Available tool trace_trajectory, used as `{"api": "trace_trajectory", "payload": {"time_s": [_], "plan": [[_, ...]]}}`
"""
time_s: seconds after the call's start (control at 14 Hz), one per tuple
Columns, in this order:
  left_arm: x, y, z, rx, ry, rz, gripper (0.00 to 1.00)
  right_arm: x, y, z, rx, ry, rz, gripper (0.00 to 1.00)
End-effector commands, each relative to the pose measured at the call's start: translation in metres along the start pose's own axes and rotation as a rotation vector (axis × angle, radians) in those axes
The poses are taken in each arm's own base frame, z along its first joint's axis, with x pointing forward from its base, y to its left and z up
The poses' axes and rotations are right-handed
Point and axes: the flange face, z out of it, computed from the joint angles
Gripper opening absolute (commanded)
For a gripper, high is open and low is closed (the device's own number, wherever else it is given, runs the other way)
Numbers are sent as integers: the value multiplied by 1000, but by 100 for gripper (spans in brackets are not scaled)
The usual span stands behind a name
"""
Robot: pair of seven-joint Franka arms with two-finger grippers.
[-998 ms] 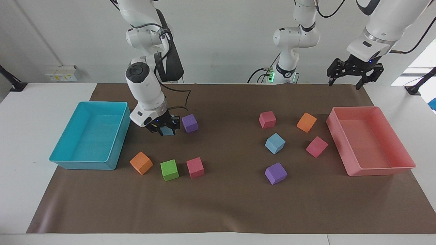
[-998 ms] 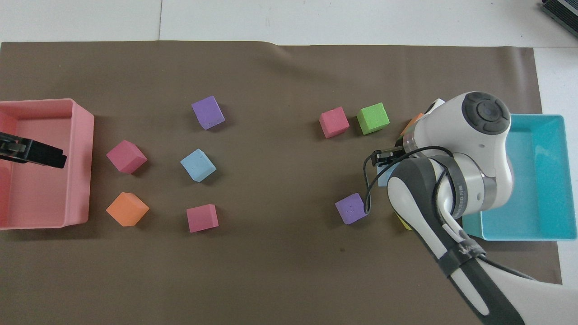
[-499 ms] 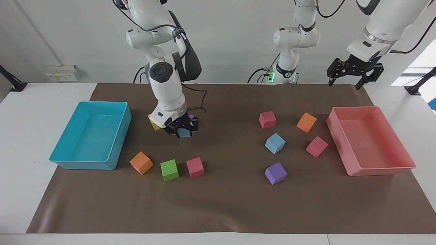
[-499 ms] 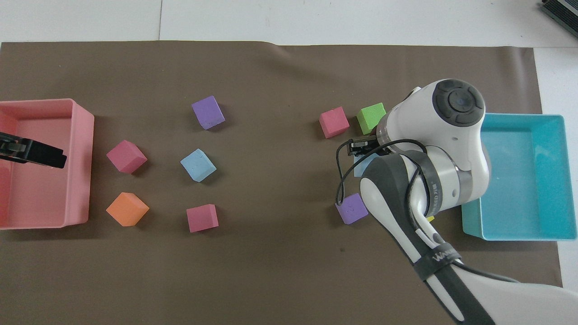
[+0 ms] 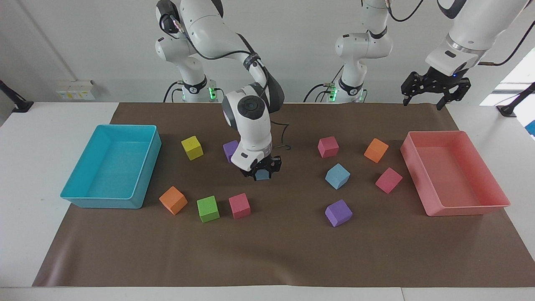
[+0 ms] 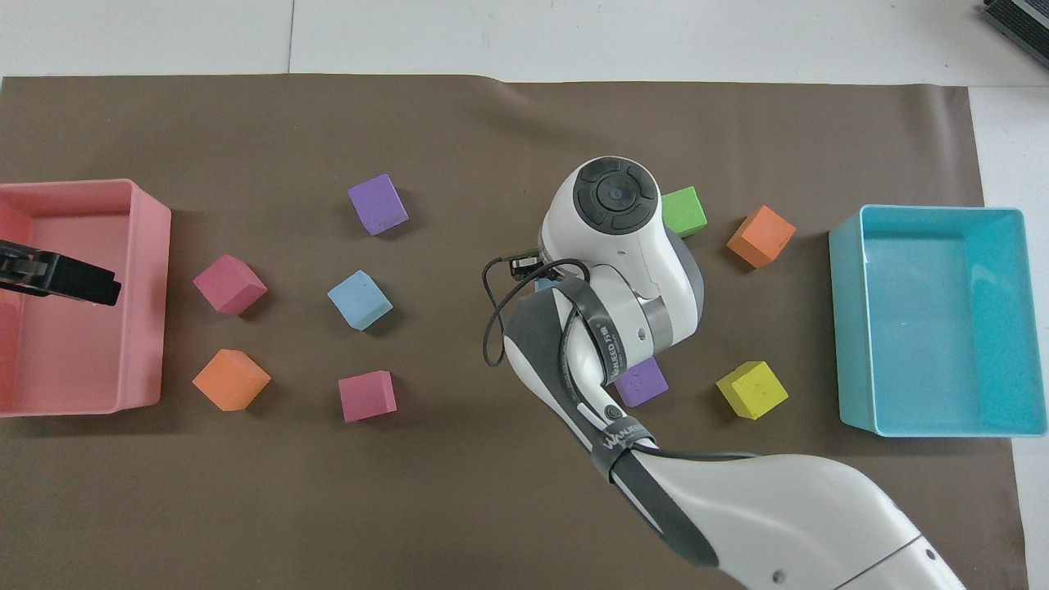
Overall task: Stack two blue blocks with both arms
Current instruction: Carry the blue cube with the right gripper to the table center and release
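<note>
The right gripper (image 5: 262, 170) hangs just above the brown mat (image 5: 284, 251) near the middle of the table, its fingers closed on a blue block (image 5: 263, 174) that sits between them, clear of the mat as far as I can see (from overhead the arm's wrist covers nearly all of it, only a sliver of blue (image 6: 545, 285) peeking out); the second blue block (image 5: 337, 176) lies flat on the mat toward the left arm's end, with a purple cube (image 5: 338, 212) farther from the robots than it, a pink cube (image 5: 328, 146) nearer to them and another pink cube (image 5: 388, 180) beside it; the left gripper (image 5: 434, 93) waits up in the air over the nearer end of the pink tray (image 5: 497, 196), its fingers spread wide and holding nothing; toward the right arm's end sit a yellow cube (image 5: 192, 147), an orange cube (image 5: 173, 200), a green cube (image 5: 208, 208) and the cyan tray (image 5: 100, 200)
</note>
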Motion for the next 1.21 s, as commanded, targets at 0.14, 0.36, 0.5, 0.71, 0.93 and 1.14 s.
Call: {"api": "trace_trajectory", "payload": {"time_s": [0.14, 0.36, 0.5, 0.71, 0.93, 1.14], "plan": [[-6, 1, 1, -12, -5, 10, 100, 5, -12, -3, 8, 43, 29, 0], [-5, 3, 1, -13, -7, 13, 100, -11, -49, 22, 2, 28, -16, 0], [-6, 5, 0, -12, -5, 16, 100, -15, -62, 36, -7, 45, 0, 0], [-6, 5, 0, -12, -5, 14, 100, -17, -65, 40, -11, 52, 5, 0], [-5, 7, 0, -12, -5, 14, 100, -25, -62, 62, -20, 55, 15, 0], [-5, 6, 1, -12, -7, 10, 100, -26, -62, 63, -20, 45, 98, 0]]}}
